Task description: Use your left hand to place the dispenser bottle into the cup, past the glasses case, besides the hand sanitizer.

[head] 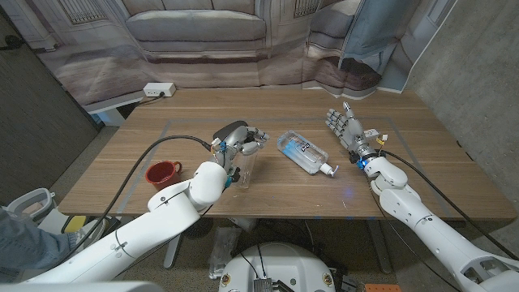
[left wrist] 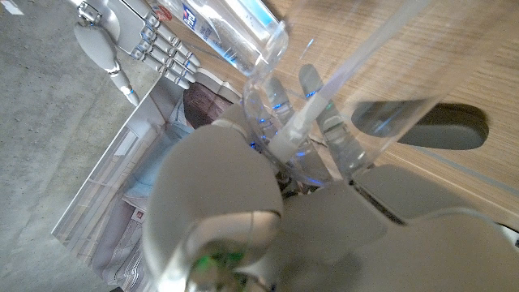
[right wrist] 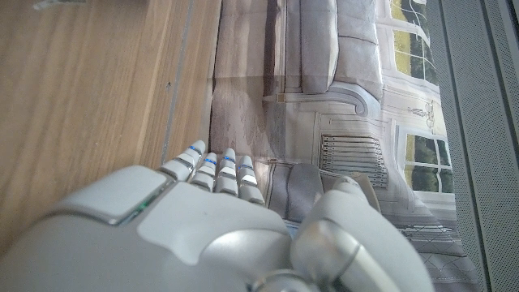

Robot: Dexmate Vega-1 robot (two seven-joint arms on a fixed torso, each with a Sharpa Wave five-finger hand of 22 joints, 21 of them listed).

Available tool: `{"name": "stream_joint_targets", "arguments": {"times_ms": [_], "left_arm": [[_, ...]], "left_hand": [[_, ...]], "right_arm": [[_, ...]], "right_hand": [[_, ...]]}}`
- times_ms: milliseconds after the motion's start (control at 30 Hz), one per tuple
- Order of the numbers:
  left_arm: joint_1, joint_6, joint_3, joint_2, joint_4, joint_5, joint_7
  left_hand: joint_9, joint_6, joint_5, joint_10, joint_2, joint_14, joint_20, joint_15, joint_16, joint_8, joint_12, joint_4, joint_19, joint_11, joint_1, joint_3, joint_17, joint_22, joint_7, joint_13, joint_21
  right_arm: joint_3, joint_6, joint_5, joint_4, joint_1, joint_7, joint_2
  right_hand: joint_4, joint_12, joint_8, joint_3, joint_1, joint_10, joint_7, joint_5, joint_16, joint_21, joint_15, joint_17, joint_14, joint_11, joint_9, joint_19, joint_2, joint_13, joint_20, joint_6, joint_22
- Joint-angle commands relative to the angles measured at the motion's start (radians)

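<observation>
Dispenser bottle (head: 246, 168) gripped by raised left hand (head: 242, 144); right hand (head: 347, 128) open.

Table (head: 276, 195): wood, matt, fine straight grain. Left hand (head: 241, 144) and right hand (head: 347, 127): smooth pale plastic shells with a slight sheen; the dispenser bottle (head: 244, 169) in the left hand's grip and the hand sanitizer (head: 302, 152) lying on the table are clear glossy plastic. Cup (head: 162, 173): red, glossy and smooth; glasses case (left wrist: 426, 124): dark grey, matt.
</observation>
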Motion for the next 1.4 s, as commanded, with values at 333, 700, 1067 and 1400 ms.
{"name": "stream_joint_targets", "arguments": {"times_ms": [333, 700, 1067, 1400], "left_arm": [[0.068, -0.125, -0.112, 0.046, -0.021, -0.066, -0.013], [0.103, -0.118, -0.165, 0.077, -0.058, -0.098, -0.021], [0.153, -0.134, -0.23, 0.109, -0.094, -0.121, -0.015], [0.185, -0.143, -0.275, 0.133, -0.132, -0.127, -0.017]], "left_hand": [[0.009, 0.015, 0.003, 0.014, 0.001, 0.016, -0.011, -0.005, 0.003, 0.013, 0.013, 0.01, -0.002, -0.003, 0.007, 0.01, 0.016, 0.003, 0.0, 0.021, 0.019], [0.013, 0.016, 0.002, 0.012, 0.0, 0.02, -0.015, -0.007, 0.001, 0.017, 0.012, 0.015, -0.006, -0.001, 0.003, 0.013, 0.024, 0.002, 0.0, 0.034, 0.03], [0.016, 0.019, 0.003, 0.02, -0.001, 0.025, -0.021, -0.013, 0.0, 0.021, 0.014, 0.016, -0.008, -0.001, 0.002, 0.017, 0.033, 0.001, 0.003, 0.047, 0.042], [0.017, 0.027, 0.003, 0.031, -0.003, 0.034, -0.024, -0.013, 0.002, 0.025, 0.017, 0.018, -0.007, -0.002, 0.0, 0.021, 0.041, 0.001, 0.004, 0.058, 0.053]], "right_arm": [[0.01, 0.013, 0.0, -0.037, -0.028, -0.019, -0.01], [0.001, 0.015, -0.005, -0.043, -0.03, -0.016, -0.009], [0.004, 0.025, 0.0, -0.055, -0.042, -0.017, -0.008], [0.005, 0.032, 0.001, -0.071, -0.052, -0.004, -0.017]], "right_hand": [[-0.003, 0.004, 0.003, -0.002, 0.0, 0.007, -0.003, -0.004, 0.005, -0.002, 0.006, 0.004, 0.002, 0.005, 0.001, 0.002, 0.011, 0.005, 0.008, 0.003, 0.004], [-0.004, 0.004, 0.004, -0.003, 0.0, 0.008, -0.003, -0.004, 0.005, -0.002, 0.006, 0.004, 0.002, 0.004, 0.001, 0.002, 0.012, 0.005, 0.008, 0.004, 0.004], [-0.004, 0.004, 0.004, -0.005, -0.001, 0.009, -0.003, -0.005, 0.005, -0.002, 0.005, 0.004, 0.003, 0.005, 0.001, 0.002, 0.012, 0.005, 0.008, 0.004, 0.004], [-0.004, 0.005, 0.004, -0.005, -0.001, 0.009, -0.003, -0.005, 0.006, -0.002, 0.005, 0.004, 0.004, 0.006, 0.001, 0.002, 0.012, 0.005, 0.008, 0.005, 0.004]]}}
